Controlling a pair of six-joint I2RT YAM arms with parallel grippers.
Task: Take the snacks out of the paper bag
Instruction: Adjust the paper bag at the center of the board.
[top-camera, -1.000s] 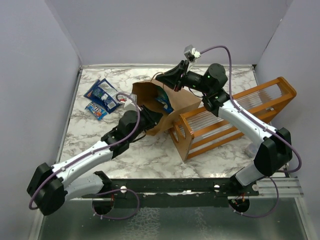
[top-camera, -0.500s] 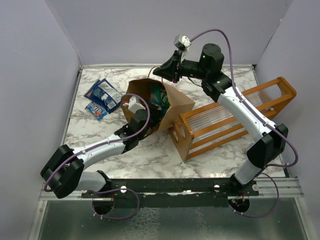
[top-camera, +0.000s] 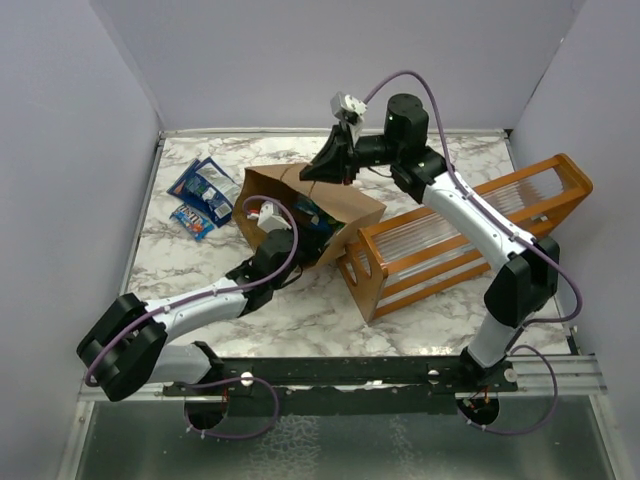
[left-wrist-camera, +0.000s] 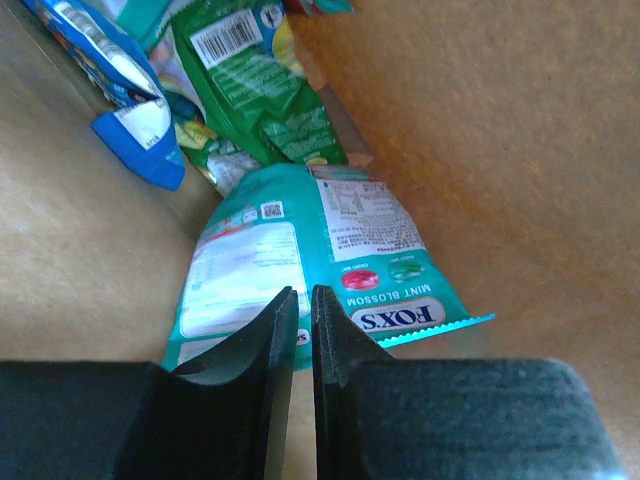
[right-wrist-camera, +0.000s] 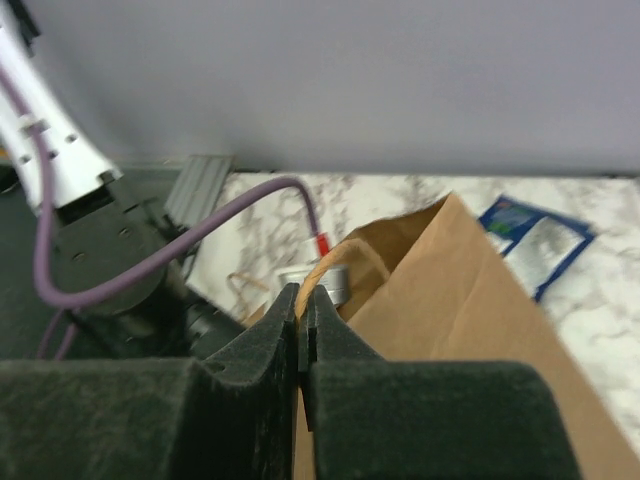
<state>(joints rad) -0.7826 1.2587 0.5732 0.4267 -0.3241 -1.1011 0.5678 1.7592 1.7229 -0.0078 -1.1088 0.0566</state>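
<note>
Your right pincer (right-wrist-camera: 302, 300) is clenched on the paper bag (top-camera: 350, 205); your left pincer (left-wrist-camera: 297, 295), inside, sits almost closed at the teal packet (left-wrist-camera: 300, 235), grip impossible to tell

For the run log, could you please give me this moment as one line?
left gripper inside paper bag, nearly closed at teal packet, grip unclear | right gripper shut on bag's rim | blue packets on table
</note>
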